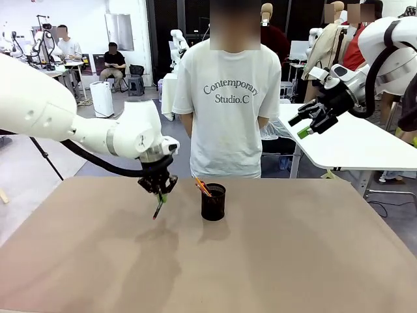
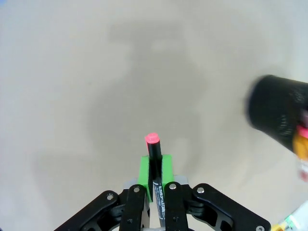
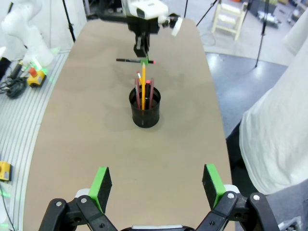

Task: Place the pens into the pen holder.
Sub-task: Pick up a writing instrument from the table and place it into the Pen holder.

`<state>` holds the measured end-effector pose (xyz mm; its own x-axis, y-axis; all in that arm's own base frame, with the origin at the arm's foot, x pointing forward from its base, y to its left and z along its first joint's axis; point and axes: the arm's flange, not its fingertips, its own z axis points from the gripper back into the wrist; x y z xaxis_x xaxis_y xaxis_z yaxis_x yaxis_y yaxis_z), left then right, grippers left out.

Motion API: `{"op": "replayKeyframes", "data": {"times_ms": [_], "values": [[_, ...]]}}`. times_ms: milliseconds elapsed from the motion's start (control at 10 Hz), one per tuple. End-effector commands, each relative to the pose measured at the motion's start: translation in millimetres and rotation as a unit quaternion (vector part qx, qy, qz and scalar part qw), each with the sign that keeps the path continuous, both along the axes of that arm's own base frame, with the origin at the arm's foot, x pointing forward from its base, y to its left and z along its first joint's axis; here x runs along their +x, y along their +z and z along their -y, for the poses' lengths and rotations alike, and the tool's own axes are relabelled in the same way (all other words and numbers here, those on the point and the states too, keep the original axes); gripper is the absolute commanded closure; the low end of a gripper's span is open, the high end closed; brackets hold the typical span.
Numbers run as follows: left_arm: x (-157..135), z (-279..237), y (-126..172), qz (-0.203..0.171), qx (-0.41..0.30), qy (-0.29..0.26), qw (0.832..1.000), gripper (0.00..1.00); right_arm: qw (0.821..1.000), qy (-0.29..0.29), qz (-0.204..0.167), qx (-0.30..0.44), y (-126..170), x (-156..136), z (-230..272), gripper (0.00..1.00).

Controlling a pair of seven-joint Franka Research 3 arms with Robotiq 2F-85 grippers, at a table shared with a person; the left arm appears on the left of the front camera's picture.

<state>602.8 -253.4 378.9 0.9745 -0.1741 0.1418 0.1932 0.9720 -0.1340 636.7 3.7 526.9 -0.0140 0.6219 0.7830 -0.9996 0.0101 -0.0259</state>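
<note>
Dark pen (image 2: 155, 173) with red tip clamped between left gripper (image 1: 159, 190) pads above the table (image 1: 293, 261), beside the holder (image 1: 213, 201), orange pencil (image 3: 143, 89) and seemingly two red pens inside, right gripper (image 3: 156, 185) raised, jaws apart, person (image 1: 228, 98) behind.

Pens (image 3: 143, 92) upright in holder (image 3: 145, 110) — probably three.

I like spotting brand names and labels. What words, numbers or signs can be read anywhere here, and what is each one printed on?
"Contemporary Studio.C": on the chest of the person's white T-shirt.
White print along the black, pink-capped pen clamped in the left tool: too small and blurred to read.
The black wire-mesh pen holder, the pens standing in it and the brown table carry no print that I can make out.
</note>
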Motion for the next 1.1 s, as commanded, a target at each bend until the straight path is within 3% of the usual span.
{"op": "replayKeyframes", "data": {"times_ms": [0, 100, 300, 500, 600, 700, 800, 900, 1000], "values": [[-10.7, -16.8, 23.4, -0.002, -0.088, -0.063, 0.994, 1.0, 1.0, 0.004, 0.0, 0.0, 0.9, -1.6, -0.2, 0.0], [-12.6, -16.3, 31.7, 0.005, -0.157, -0.095, 0.983, 1.0, 1.0, 0.004, 0.0, 0.0, 0.9, -1.6, -0.2, 0.0], [-14.0, -33.0, 43.8, 0.024, -0.319, -0.16, 0.934, 1.0, 1.0, 0.004, 0.0, 0.0, 0.9, -1.6, -0.2, 0.0], [-18.0, -56.6, 62.0, 0.106, -0.396, -0.214, 0.887, 1.0, 1.0, 0.004, 0.0, 0.0, 0.9, -1.6, -0.2, 0.0], [-22.6, -63.0, 71.3, 0.148, -0.394, -0.237, 0.875, 1.0, 1.0, 0.004, 0.0, 0.0, 0.9, -1.6, -0.2, 0.0], [-28.3, -69.3, 79.9, 0.19, -0.396, -0.283, 0.853, 1.0, 1.0, 0.004, 0.0, 0.0, 0.9, -1.6, -0.2, 0.0], [-33.0, -70.5, 83.8, 0.201, -0.397, -0.304, 0.843, 1.0, 1.0, 0.004, 0.0, 0.0, 0.9, -1.6, -0.2, 0.0], [-33.6, -72.0, 84.4, 0.197, -0.392, -0.299, 0.847, 1.0, 1.0, 0.004, 0.0, 0.0, 0.9, -1.6, -0.2, 0.0], [-11.8, -65.0, 92.4, 0.192, -0.393, -0.273, 0.857, 1.0, 1.0, 0.004, 0.0, 0.0, 0.9, -1.6, -0.2, 0.0]]}}
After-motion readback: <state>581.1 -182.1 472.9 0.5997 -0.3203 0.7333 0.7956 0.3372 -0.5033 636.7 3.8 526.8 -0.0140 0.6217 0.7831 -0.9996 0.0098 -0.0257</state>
